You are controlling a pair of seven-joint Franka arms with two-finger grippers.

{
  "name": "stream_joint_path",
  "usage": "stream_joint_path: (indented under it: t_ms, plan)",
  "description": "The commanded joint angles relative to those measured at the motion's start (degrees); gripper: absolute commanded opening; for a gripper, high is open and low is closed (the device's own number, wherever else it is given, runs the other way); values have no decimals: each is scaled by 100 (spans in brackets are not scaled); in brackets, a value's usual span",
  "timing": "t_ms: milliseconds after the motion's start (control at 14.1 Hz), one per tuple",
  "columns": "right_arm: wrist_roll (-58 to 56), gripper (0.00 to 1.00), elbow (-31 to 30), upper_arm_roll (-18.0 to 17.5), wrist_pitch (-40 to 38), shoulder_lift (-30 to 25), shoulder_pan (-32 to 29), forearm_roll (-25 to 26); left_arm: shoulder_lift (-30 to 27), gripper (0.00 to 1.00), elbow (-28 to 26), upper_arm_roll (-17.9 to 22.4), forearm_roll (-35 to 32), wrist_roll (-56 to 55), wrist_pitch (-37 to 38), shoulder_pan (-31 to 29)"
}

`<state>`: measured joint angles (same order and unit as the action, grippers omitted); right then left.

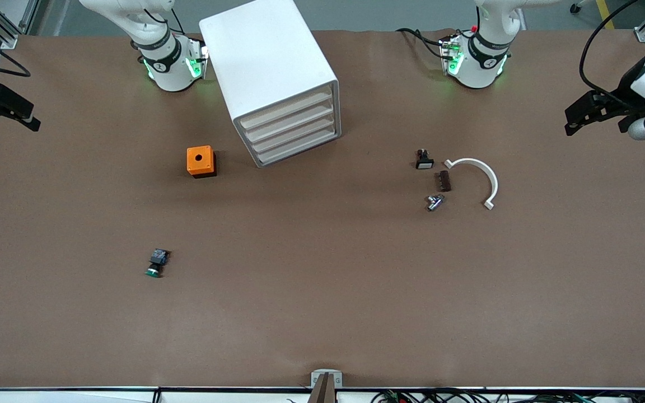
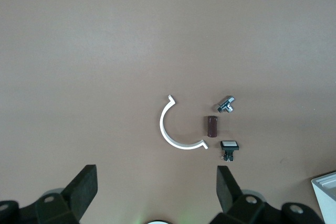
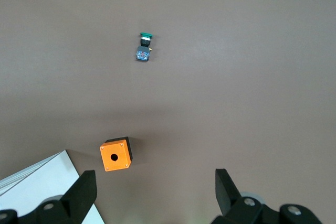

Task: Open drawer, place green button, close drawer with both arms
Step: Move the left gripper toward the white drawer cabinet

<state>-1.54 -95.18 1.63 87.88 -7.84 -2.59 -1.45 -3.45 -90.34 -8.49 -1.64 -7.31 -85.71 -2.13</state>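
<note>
- Right gripper (image 1: 3,106): one black two-finger gripper, held high over the right arm's end of the brown table (image 1: 322,313). Its fingers (image 3: 84,192) stand spread wide with nothing between them; the arm waits.
- Button (image 1: 157,263): one tiny push button with a black body, green round cap and bluish part, lying on its side on the bare table. It is well apart from both grippers, closer to the right gripper, and nearer to the front camera than the cube.
- Orange cube (image 1: 201,161): one orange plastic box with a round hole in its top face, just beside the cabinet, toward the right arm's end.
- Cabinet (image 1: 272,73): one white boxy plastic cabinet, set at an angle between the two arm bases, carrying four shallow off-white drawers (image 1: 291,132), all four closed.
- Small parts, four in all, well apart from the button and closer to the left gripper: one black button with a white face (image 1: 424,160), one dark brown cylinder (image 1: 444,181), one small metal fitting (image 1: 434,202), one white plastic half-ring (image 1: 476,178).
- Left gripper (image 1: 597,112): one black two-finger gripper, held high over the left arm's end of the table. Its fingers (image 2: 84,192) are likewise spread wide and hold nothing; this arm waits too.
</note>
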Motion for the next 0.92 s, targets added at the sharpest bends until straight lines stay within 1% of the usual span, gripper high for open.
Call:
stream_joint_path:
  t_ms: [0, 427, 711, 854]
  plan:
    - [-48, 100, -36, 13, 27, -104, 22, -66, -16, 100, 87, 5, -30, 19, 125, -33]
    - [-48, 100, -36, 4, 28, -104, 22, -66, 89, 100, 227, 5, -21, -34, 186, -24]
    - [-48, 100, -36, 4, 19, -104, 22, -66, 326, 100, 201, -4, -21, 10, 186, 2]
    - [-48, 100, -36, 13, 19, -104, 22, -66, 511, 100, 166, -57, 31, -148, 134, 46]
